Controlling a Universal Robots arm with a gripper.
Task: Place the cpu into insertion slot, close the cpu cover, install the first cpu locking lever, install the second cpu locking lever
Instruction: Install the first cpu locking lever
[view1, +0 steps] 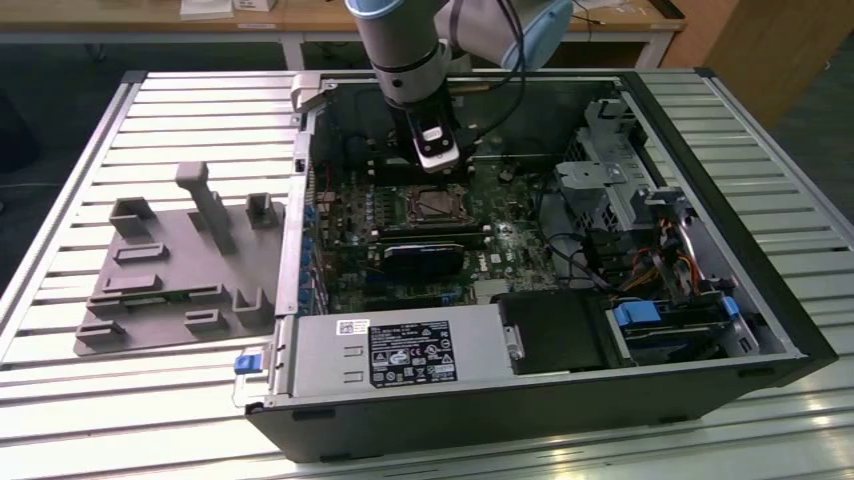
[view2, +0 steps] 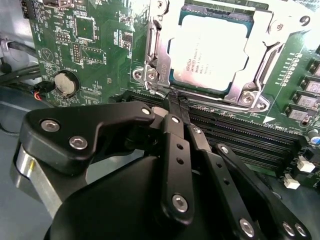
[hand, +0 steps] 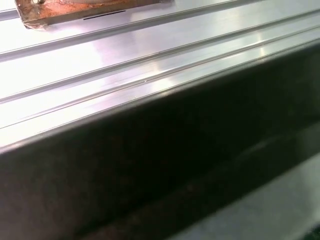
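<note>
The cpu (view2: 209, 52) sits seated in the insertion slot (view2: 150, 75) with the cpu cover (view2: 260, 37) closed over it; end effector (view2: 177, 102), fingers pressed together, tip at the cover's edge, likely for lever work.

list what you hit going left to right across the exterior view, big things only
grey moulded fixture → end effector above the insertion slot → drive cage

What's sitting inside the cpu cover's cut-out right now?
In the second wrist view, the cpu shows through the cpu cover, silver top up. The insertion slot beneath is covered by the chip, so its contacts cannot be seen.
</note>
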